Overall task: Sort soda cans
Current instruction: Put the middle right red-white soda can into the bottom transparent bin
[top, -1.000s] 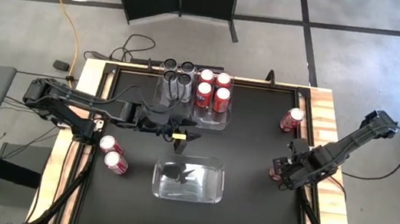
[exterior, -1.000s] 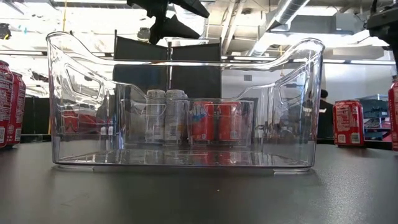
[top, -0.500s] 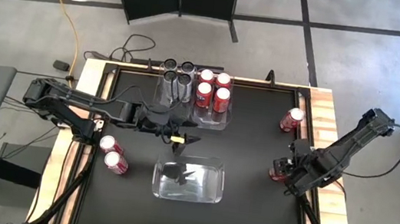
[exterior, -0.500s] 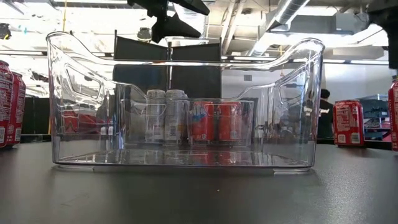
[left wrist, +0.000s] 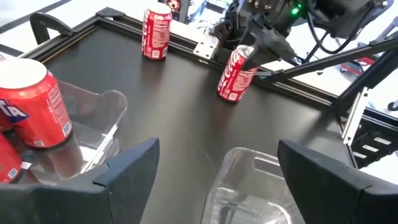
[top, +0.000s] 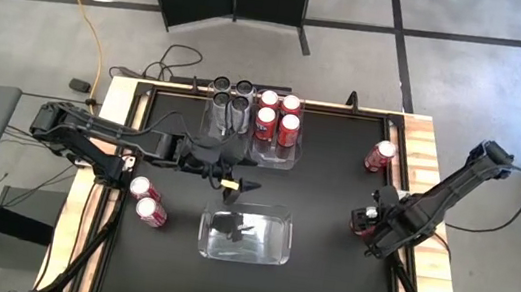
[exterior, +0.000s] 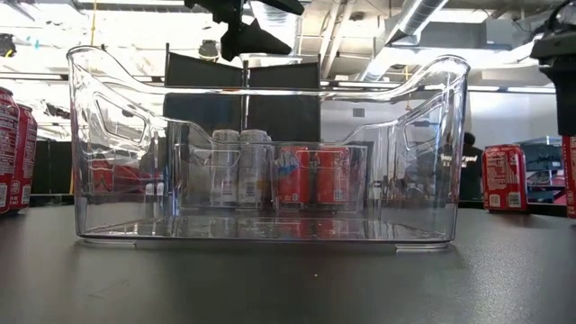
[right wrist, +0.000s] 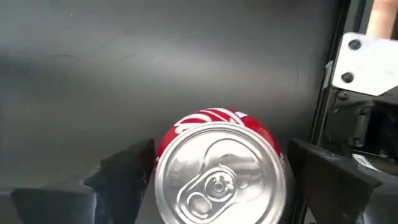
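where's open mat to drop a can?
Free: wide black mat between the empty clear bin and the right claw; also the near-right corner. Crowded: the back bin full of cans, left claw just in front, two red cans at the left edge.

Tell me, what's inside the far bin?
The far bin holds four red cans and four silver cans. Its floor under them is hidden.

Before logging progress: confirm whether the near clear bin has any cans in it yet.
No. In the high view the near clear bin holds no cans; the sorted soda cans all stand in the far bin.
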Tool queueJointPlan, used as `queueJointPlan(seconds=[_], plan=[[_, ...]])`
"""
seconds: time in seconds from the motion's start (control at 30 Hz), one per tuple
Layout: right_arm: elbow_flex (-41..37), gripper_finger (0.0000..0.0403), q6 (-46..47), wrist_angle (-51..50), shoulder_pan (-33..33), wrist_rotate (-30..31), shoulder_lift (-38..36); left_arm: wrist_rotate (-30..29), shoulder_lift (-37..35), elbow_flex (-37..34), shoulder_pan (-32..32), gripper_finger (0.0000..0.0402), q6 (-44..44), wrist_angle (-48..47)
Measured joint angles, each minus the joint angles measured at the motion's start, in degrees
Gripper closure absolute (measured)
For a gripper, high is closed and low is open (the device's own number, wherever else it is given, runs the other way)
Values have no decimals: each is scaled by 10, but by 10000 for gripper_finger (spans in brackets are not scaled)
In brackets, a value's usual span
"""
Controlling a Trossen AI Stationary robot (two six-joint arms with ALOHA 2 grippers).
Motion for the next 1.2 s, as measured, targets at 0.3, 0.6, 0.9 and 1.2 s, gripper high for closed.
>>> queueJointPlan(seconds=[0.3,0.6,0.9,1.2], plan=[[-13,89,-15,48,-7,-2,0,-1,0,0,0,78,-4,-1],[-13,103,-272,210,-133,69,0,-2,0,0,1,78,24,-1],[45,100,-658,385,-348,49,91,-11,0,0,11,77,9,-1],[209,100,-871,390,-392,-22,270,-10,32,-1,19,77,19,-22]])
